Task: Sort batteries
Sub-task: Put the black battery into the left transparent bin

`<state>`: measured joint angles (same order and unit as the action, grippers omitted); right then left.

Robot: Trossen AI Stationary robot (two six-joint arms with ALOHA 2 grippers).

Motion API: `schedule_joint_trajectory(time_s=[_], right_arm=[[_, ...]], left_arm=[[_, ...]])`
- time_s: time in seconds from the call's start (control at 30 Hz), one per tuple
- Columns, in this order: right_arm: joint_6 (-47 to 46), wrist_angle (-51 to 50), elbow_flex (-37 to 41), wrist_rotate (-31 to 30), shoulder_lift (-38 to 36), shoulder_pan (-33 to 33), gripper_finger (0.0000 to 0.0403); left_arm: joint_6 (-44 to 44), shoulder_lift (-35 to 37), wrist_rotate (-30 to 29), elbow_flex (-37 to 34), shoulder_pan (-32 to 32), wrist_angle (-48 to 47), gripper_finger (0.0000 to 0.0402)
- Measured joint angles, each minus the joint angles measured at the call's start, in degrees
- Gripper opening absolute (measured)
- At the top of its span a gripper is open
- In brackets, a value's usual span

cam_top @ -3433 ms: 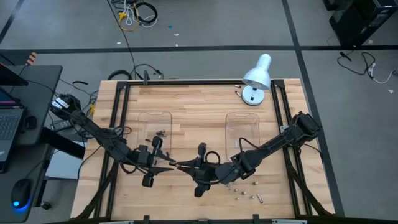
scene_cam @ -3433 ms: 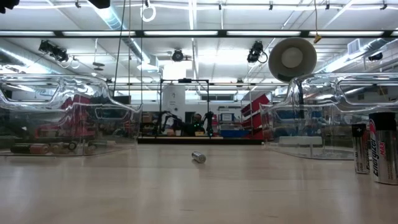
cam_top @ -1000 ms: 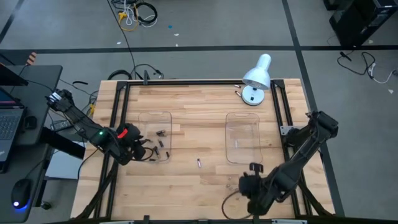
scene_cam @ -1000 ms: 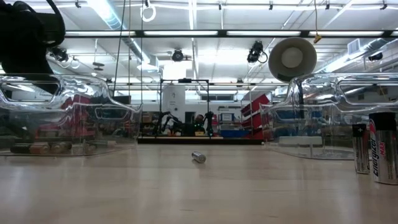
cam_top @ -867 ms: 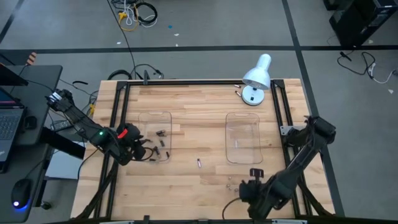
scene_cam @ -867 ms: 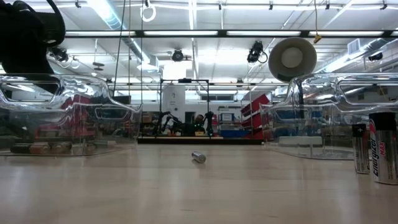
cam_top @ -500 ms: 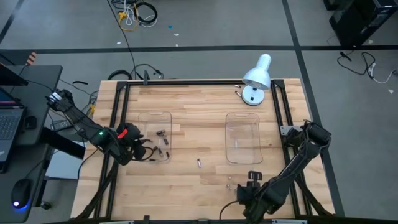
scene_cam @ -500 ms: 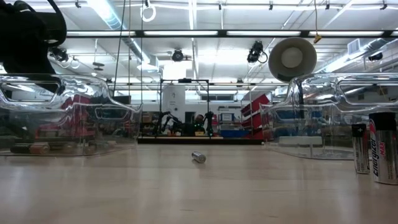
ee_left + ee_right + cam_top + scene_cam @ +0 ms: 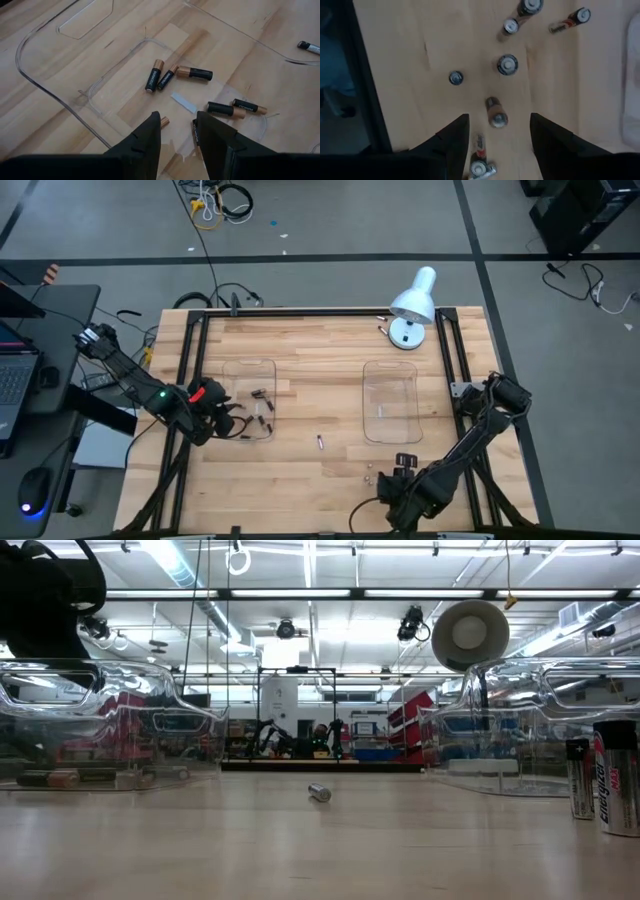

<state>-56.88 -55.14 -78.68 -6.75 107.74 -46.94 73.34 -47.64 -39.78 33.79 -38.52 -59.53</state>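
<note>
The loose batteries [image 9: 497, 111] stand mostly upright on the bare wood near the table's front edge, right under the right gripper [image 9: 498, 134], whose fingers are part-open with one battery between them. The left gripper [image 9: 177, 131], fingers part-open and empty, hangs over the left tray [image 9: 47, 90], where dark batteries lie flat.

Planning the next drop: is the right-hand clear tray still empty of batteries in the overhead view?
Yes, the right tray shows only bare clear plastic, while the dark batteries lie in the left tray.
</note>
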Motion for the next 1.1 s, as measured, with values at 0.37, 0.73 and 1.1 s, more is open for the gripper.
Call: schedule_joint_trajectory(time_s=[0.37,0.73,1.1], right_arm=[[0.0,1.7,2.2,1.7,0.0,0.4,0.0187],[0.0,1.8,2.2,1.6,0.0,0.7,0.0173],[-0.4,3.9,5.4,2.1,0.0,1.7,0.0169]], left_arm=[[0.0,0.0,0.0,0.0,0.0,0.0,0.0125],[-0.1,0.0,-0.8,0.0,0.0,0.0,0.0125],[-0.1,0.0,-0.8,0.0,0.0,0.1,0.0125]])
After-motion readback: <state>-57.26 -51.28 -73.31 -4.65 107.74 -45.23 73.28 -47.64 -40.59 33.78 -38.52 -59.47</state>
